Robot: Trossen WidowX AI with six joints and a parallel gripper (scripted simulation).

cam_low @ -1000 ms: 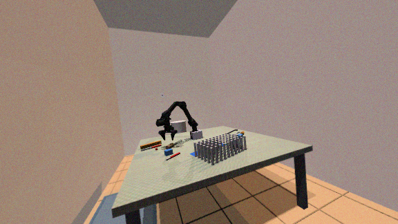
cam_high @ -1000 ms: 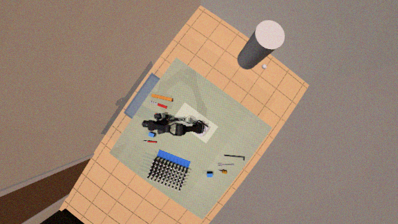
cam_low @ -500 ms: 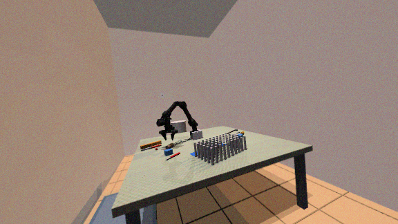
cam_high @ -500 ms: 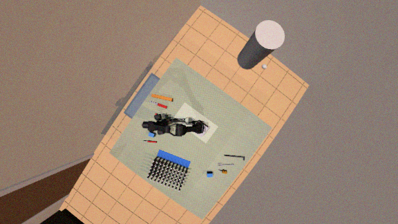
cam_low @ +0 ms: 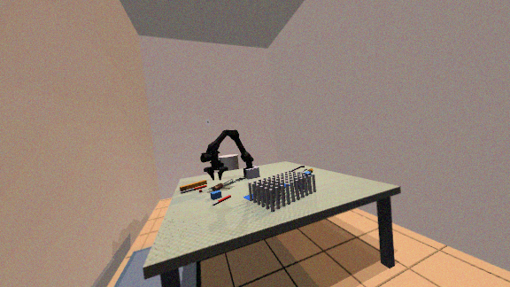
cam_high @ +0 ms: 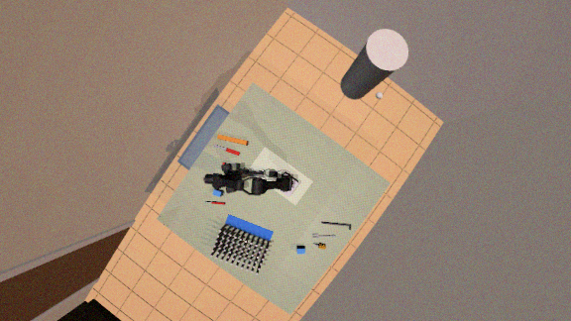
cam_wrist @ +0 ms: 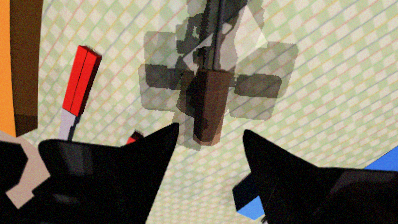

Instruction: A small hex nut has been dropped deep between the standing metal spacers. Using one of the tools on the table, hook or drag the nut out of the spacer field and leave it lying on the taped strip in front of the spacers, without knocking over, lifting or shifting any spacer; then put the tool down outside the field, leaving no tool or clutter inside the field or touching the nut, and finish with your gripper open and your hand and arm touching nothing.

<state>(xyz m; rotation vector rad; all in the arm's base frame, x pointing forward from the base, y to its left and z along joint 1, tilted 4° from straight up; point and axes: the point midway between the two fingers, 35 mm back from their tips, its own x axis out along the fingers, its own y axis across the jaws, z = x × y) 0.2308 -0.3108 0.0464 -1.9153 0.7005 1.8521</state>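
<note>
Above the brown-handled tool [cam_low: 218, 187] [cam_wrist: 212, 107], the claw [cam_low: 216, 174] [cam_wrist: 211, 130] is hovering, parted and empty; hooking, dragging and tool-parking are all remaining.

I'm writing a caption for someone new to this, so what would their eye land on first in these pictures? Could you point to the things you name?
Probably the block of upright metal spacers [cam_high: 241, 249] [cam_low: 283, 190], standing in rows behind a bright blue strip [cam_high: 249, 227]. Next, the black arm [cam_high: 255, 185] [cam_low: 230, 133] arching over the table, its open gripper [cam_low: 216, 177] [cam_wrist: 211, 130] above a brown-handled tool [cam_low: 217, 187] [cam_wrist: 212, 107].
</note>
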